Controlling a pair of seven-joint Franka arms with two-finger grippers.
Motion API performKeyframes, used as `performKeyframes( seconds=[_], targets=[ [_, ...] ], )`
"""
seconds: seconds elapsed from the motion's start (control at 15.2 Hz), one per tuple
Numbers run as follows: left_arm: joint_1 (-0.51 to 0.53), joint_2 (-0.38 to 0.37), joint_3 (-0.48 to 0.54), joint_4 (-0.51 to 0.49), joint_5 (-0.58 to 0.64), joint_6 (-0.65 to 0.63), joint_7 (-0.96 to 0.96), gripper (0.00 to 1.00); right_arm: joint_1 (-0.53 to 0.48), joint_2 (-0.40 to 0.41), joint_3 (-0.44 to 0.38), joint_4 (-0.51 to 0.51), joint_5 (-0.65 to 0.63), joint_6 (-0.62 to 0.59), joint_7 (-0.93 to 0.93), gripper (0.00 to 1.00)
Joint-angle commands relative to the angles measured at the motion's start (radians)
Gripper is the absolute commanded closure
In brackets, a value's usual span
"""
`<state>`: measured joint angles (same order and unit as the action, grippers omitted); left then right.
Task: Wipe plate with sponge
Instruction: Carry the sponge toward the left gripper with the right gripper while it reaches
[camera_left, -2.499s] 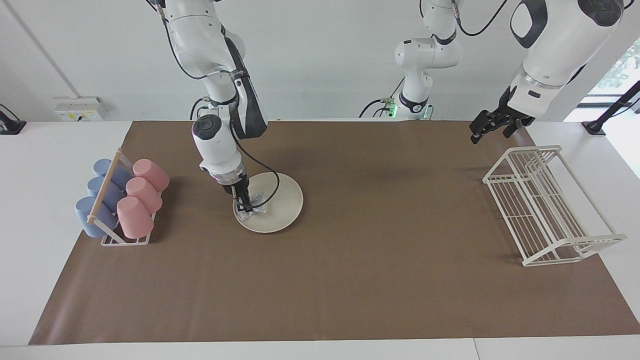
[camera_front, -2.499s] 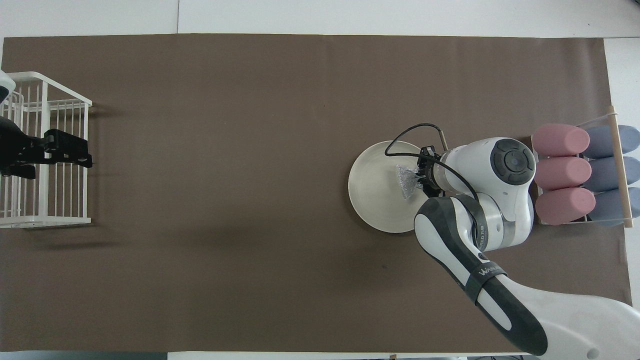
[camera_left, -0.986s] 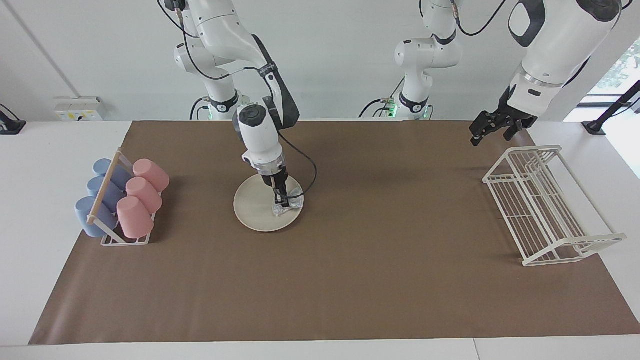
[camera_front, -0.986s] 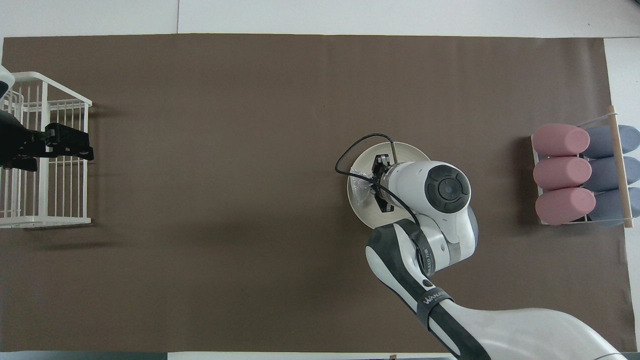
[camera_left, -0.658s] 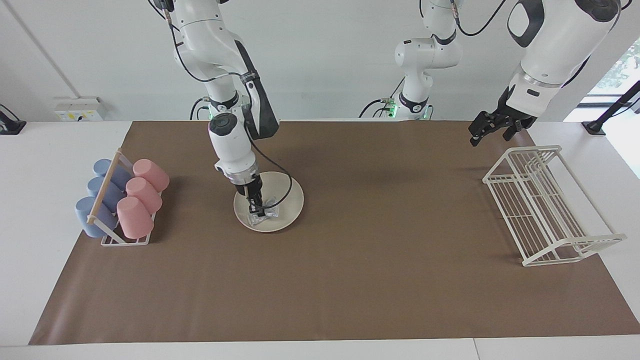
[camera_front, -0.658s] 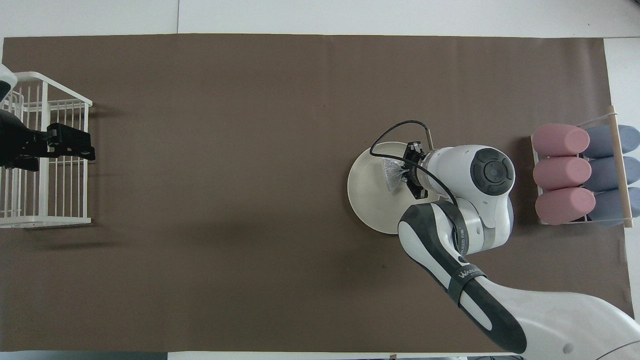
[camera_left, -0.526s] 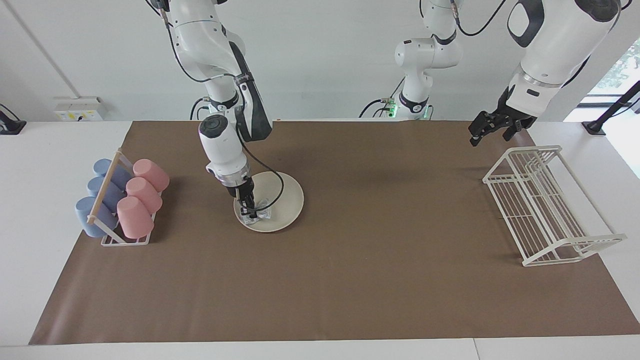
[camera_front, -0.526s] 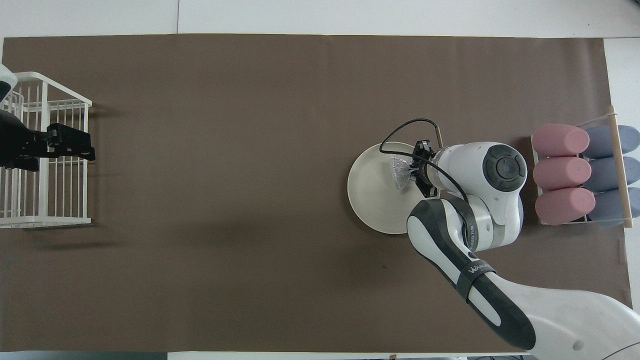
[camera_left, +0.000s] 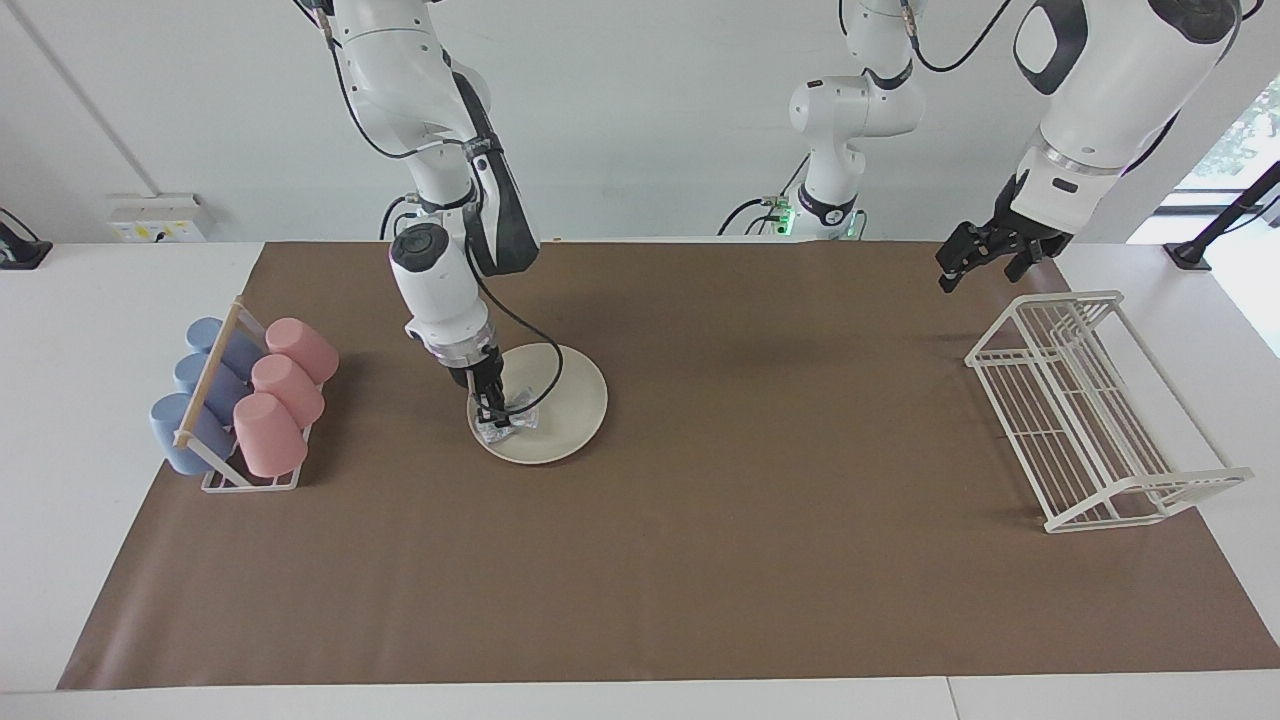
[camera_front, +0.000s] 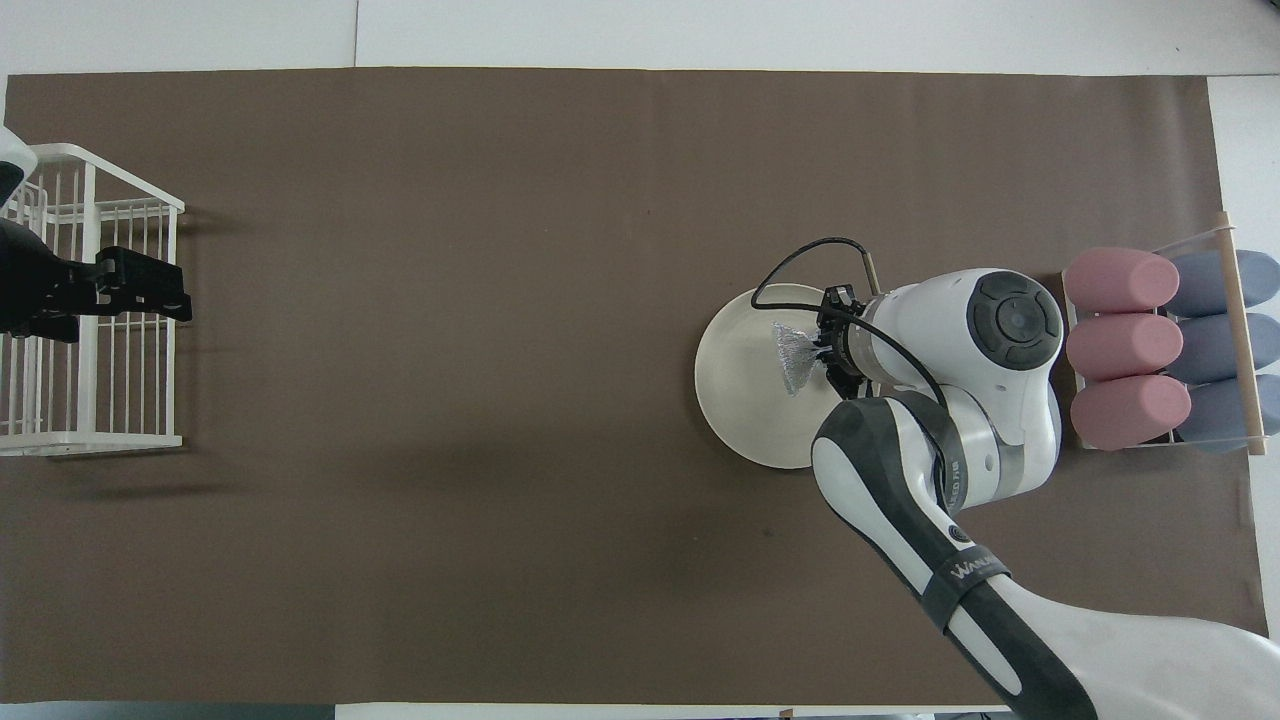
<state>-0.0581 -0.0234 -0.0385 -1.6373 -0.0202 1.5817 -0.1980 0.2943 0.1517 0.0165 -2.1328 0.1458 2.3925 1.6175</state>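
Observation:
The cream-white plate (camera_left: 572, 398) lies on the brown mat toward the right arm's end of the table; it also shows in the overhead view (camera_front: 733, 395). My right gripper (camera_left: 495, 417) (camera_front: 826, 350) points down onto the plate and is shut on the silvery mesh sponge (camera_left: 512, 424) (camera_front: 794, 353). The sponge presses on the part of the plate that is toward the cup rack. My left gripper (camera_left: 984, 259) (camera_front: 140, 290) is open and empty, and it waits in the air over the white wire rack.
A holder with pink and blue cups (camera_left: 245, 405) (camera_front: 1160, 348) stands beside the plate at the right arm's end. A white wire dish rack (camera_left: 1095, 410) (camera_front: 95, 300) stands at the left arm's end. The right arm's cable (camera_left: 540, 370) loops over the plate.
My right gripper has swept the sponge across the plate, from the side toward the left arm's end to the side toward the cup holder. The left arm has hardly moved.

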Motion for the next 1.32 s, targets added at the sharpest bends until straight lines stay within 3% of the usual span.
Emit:
performKeyframes(
  seconds=[0.0,0.2,0.46,0.59,0.85,1.05,1.25],
  targets=[
    [0.003,-0.030,0.002,-0.050,0.002,0.009,0.000,0.00,0.052,0.015,0.002,0.164,0.014,-0.169,0.090,1.00],
    [0.056,-0.035,0.014,-0.064,-0.249,0.021,0.003,0.00,0.106,0.068,0.002,0.370,0.012,-0.339,0.197,1.00],
    [0.072,-0.070,0.012,-0.217,-0.571,0.144,0.037,0.00,0.201,0.178,-0.003,0.647,-0.003,-0.534,0.376,1.00],
    [0.075,-0.088,0.014,-0.304,-0.718,0.185,0.115,0.00,0.235,0.264,-0.007,0.805,-0.009,-0.643,0.451,1.00],
    [0.104,-0.070,0.014,-0.420,-1.005,0.187,0.328,0.00,0.321,0.510,-0.023,1.216,-0.054,-0.852,0.606,1.00],
    [0.089,-0.021,0.012,-0.484,-1.151,0.187,0.504,0.00,0.391,0.536,-0.024,1.251,-0.092,-0.891,0.662,1.00],
    [0.045,0.049,0.011,-0.487,-1.213,0.188,0.598,0.00,0.448,0.534,-0.026,1.255,-0.120,-0.934,0.709,1.00]
  ],
)
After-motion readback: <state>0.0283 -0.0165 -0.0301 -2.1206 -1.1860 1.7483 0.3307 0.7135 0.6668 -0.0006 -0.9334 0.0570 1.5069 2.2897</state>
